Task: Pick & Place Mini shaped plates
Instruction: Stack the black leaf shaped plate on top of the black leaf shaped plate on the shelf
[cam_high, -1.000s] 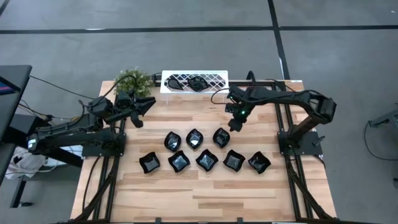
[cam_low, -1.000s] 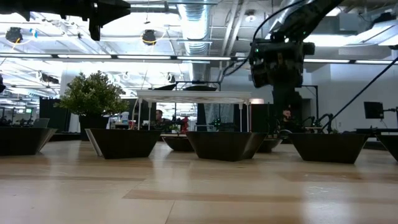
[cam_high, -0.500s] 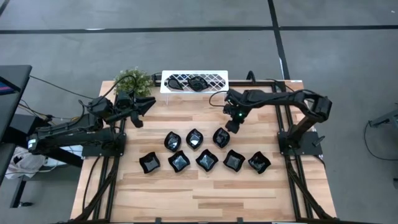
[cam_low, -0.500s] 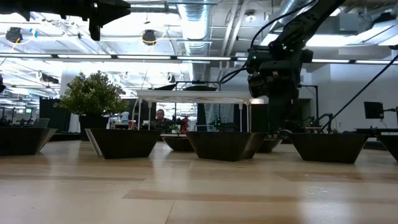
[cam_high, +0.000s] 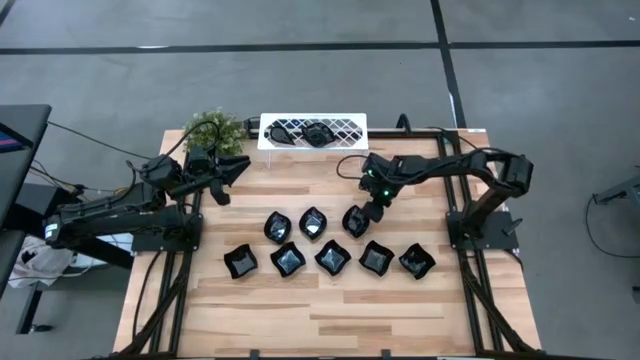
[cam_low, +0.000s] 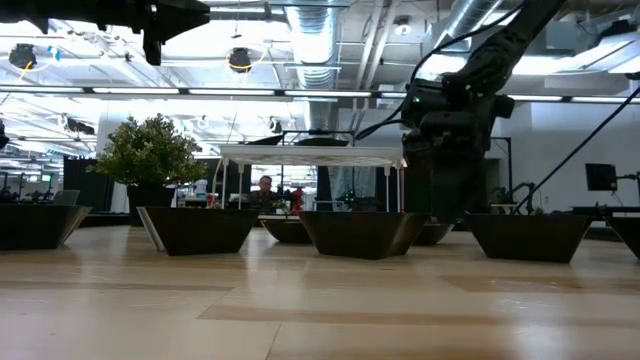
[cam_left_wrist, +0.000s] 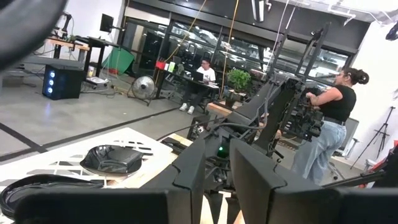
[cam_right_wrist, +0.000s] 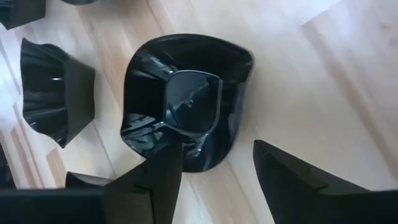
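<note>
The plate that matters now is the rightmost black plate (cam_high: 354, 221) of the far row on the worktop (cam_high: 330, 310). It sits upright on the wood, with a second plate (cam_high: 313, 222) just beside it on the left and the near row of five plates a little nearer to the front edge. In the right wrist view this plate (cam_right_wrist: 186, 99) shows a flat square bottom and a wavy rim, so it has no clear long axis; it is almost as wide as it is deep.

The right tool (cam_high: 375, 208) is directly above the right edge of this plate, very close to it. In the right wrist view the right tool (cam_right_wrist: 217, 168) stands released, with its two fingers wide apart and nothing between them. One finger (cam_right_wrist: 158, 177) is over the rim of the plate, the other finger (cam_right_wrist: 298, 180) is over bare wood outside the plate. So the rim wall lies between the two fingers, and I judge that a short move straight down and then a closing would catch this wall.

The right arm is much nearer to this plate. The left tool (cam_high: 232, 170) waits at the far left of the worktop, near the green plant (cam_high: 212, 128), well apart from all plates. Its fingers (cam_left_wrist: 189, 171) are close together with only a narrow gap, and they hold nothing.

The white rack (cam_high: 313, 131) at the far edge already carries two plates.
</note>
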